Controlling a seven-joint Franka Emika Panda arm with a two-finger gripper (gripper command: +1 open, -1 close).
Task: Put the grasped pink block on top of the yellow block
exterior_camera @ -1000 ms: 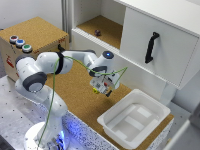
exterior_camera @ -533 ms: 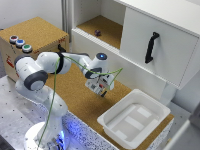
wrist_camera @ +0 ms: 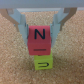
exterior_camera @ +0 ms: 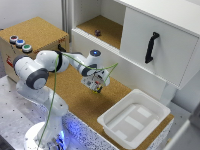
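My gripper [wrist_camera: 41,36] is shut on the pink block [wrist_camera: 40,40], a cube marked with a dark N, held between the two grey fingers [wrist_camera: 21,27]. Directly past it on the cork lies the yellow block [wrist_camera: 43,63], which bears a dark mark. The pink one partly covers its near edge, and whether they touch cannot be told. In the exterior view the gripper [exterior_camera: 96,86] hangs low over the cork board with the pink block [exterior_camera: 94,85] in it. A sliver of the yellow block [exterior_camera: 99,90] shows just beneath.
A white tray [exterior_camera: 107,120] stands on the cork at the exterior view's right. Behind is a white cabinet with a black door handle [exterior_camera: 151,47] and an open shelf holding a small dark object [exterior_camera: 98,33]. A wooden box with coloured buttons [exterior_camera: 20,42] sits at the left.
The gripper, still holding the pink block, has shifted toward the exterior view's left and come down closer to the cork.
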